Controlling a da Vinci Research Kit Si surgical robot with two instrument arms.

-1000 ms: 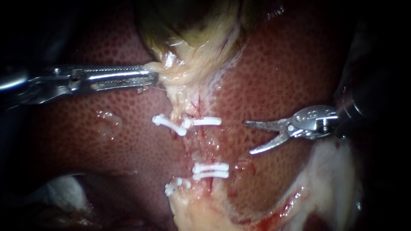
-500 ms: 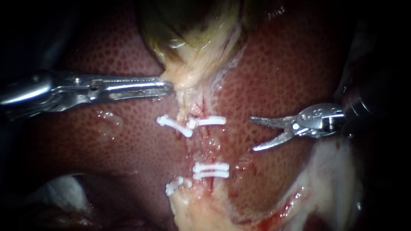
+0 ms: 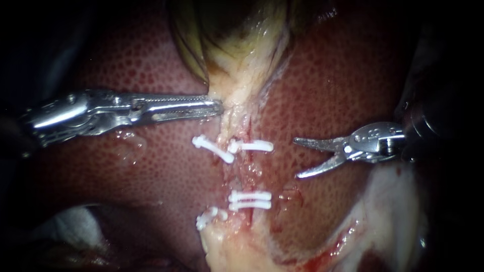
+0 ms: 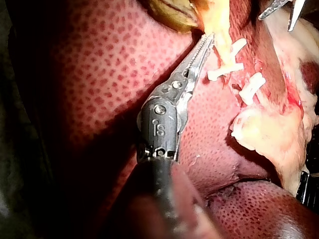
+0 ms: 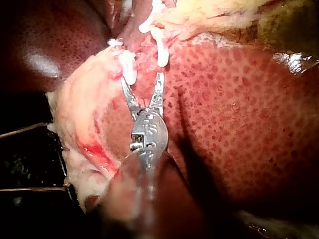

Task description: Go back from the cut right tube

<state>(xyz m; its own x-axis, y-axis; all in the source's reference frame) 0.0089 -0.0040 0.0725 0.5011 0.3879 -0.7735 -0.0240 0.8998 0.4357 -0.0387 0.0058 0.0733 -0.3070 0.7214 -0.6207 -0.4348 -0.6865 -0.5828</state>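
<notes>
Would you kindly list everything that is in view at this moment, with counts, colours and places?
liver: one, dark red and stippled, beneath everything else.
gallbladder: one, yellow-green, top of the endoscope view, narrowing to a pale neck.
clips: six, white; two across the tissue below the neck, a pair lower down, two beside that pair.
pale tissue: cream, blood-streaked, along the liver's lower right edge.
white patch: one, lower left, too dim to identify.
left instrument: one, silver, jaws shut on the gallbladder's neck.
right instrument: one, silver, jaws open, over the liver, clear of the clips.
</notes>
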